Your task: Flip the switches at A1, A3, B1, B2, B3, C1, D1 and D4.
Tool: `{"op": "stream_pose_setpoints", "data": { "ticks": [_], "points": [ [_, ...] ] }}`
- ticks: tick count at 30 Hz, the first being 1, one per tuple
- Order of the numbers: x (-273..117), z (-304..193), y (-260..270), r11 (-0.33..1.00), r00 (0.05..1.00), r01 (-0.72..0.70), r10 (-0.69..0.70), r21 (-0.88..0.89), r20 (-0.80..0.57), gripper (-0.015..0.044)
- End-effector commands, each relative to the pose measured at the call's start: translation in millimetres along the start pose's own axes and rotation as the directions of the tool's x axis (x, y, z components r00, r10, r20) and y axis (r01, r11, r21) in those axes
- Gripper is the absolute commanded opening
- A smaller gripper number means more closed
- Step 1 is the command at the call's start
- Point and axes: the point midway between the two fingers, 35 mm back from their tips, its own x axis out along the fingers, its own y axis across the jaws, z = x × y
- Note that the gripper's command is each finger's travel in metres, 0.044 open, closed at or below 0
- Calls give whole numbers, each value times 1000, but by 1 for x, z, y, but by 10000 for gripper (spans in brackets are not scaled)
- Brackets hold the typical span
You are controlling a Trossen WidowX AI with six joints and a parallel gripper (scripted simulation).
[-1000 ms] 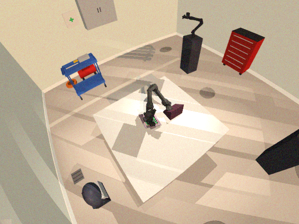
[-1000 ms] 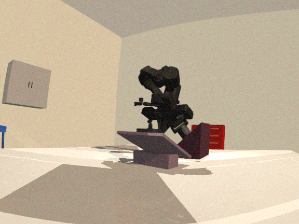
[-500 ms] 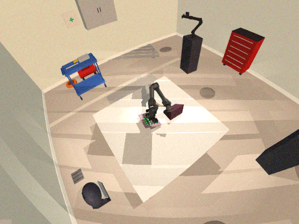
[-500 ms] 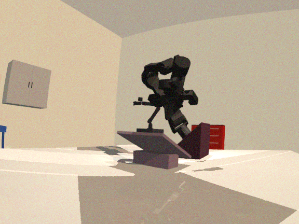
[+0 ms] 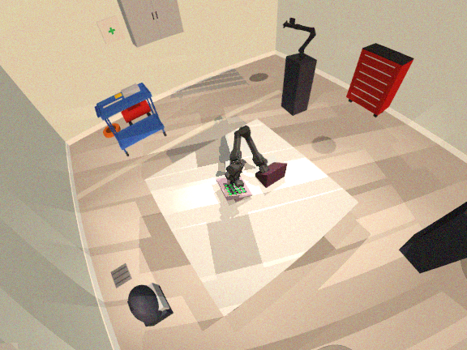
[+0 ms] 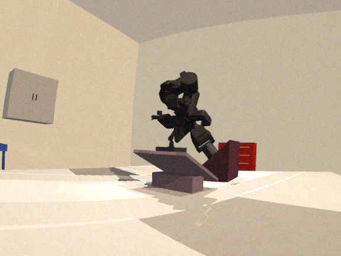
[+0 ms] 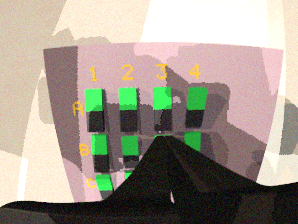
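The pink panel (image 5: pixel 220 182) (image 6: pixel 177 163) (image 7: pixel 250 62) lies tilted on a block. Its rockers are part green, part black. In the wrist view A1 (image 7: pixel 94 100), A2 (image 7: pixel 128 99), A3 (image 7: pixel 162 98) and A4 (image 7: pixel 197 98) show whole, as do B1 (image 7: pixel 99 145) and B2 (image 7: pixel 130 145). C1 (image 7: pixel 104 183) and B4 (image 7: pixel 193 140) show partly. B3 is almost covered by the fingertips; most of rows C and D is hidden. Which ends are raised is hard to tell. My gripper (image 7: pixel 162 143) (image 6: pixel 176 141) is shut and empty, over B3; contact cannot be told.
The arm's base stands at a maroon wedge block (image 5: pixel 273 174) (image 6: pixel 226 166) beside the panel. The panel's support block (image 6: pixel 177 181) is under it. Farther off are a blue cart (image 5: pixel 139 131), a red drawer cabinet (image 5: pixel 379 81) and a black pedestal (image 5: pixel 297 85) with another arm.
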Motion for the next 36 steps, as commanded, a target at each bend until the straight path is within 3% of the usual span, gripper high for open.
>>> {"op": "stream_pose_setpoints", "data": {
  "ticks": [1, 36],
  "points": [
    [19, -6, -5, 1000, 1000, 16, -16, -11, 4, 0],
    [43, -6, -6, 1000, 1000, 17, -17, -10, 5, 0]
  ]
}}
